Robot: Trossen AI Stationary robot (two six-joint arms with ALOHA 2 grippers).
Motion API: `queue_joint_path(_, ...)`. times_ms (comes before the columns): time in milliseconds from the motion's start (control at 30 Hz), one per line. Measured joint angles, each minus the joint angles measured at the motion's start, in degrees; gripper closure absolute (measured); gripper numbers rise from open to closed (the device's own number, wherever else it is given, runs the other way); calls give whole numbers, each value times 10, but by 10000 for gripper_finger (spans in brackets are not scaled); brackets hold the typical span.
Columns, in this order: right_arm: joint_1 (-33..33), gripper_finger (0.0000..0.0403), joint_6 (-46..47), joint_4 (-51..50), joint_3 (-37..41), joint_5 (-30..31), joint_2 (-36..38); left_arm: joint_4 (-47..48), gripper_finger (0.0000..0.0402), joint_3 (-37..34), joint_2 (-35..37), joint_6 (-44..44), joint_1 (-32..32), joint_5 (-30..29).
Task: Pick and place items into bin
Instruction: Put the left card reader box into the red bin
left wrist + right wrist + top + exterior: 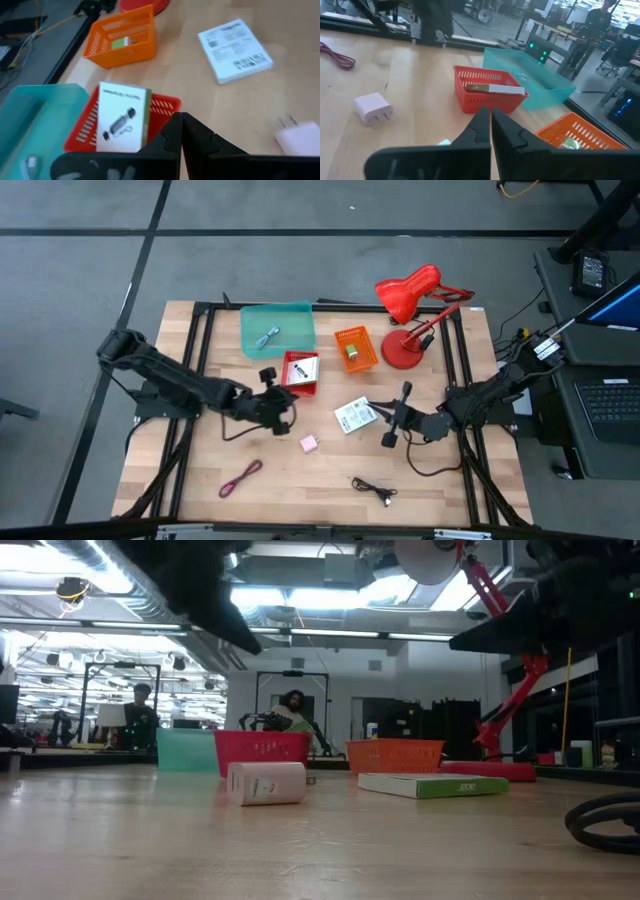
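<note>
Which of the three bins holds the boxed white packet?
The red bin, between the teal bin and orange bin; the white packet stands inside it.

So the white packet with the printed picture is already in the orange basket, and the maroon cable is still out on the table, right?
Not quite. The white packet sits in the red basket, not the orange basket, as the high view shows; the left wrist view confirms it. The maroon cable does lie loose on the table.
</note>
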State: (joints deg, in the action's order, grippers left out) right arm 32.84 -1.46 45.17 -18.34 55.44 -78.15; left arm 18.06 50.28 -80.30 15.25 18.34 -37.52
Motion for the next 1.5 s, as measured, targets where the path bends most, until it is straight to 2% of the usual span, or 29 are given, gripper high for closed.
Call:
queue_joint_path(200,0,403,11,5,8,0,0,67,400,83,-64,-5,-38,0)
queue_joint_path(400,0,403,12,0,12,0,-1,85,396,130,-120,-72,-61,0)
queue_joint_path(533,0,403,11,-4,12,0,-1,89,371,131,-135,-94,-76,3)
queue_joint_path(867,0,403,-4,-8,12,-1,-1,87,261,131,-139,-60,-91,18)
queue_joint_path(1033,0,403,-6,-9,12,-2,-1,87,220,131,-139,-52,-90,24)
queue_joint_path(1200,0,403,-7,-9,12,-2,-1,87,205,132,-150,-45,-90,16)
queue_joint_path(1500,0,403,-3,-19,12,-2,-1,88,206,132,-198,-79,-97,18)
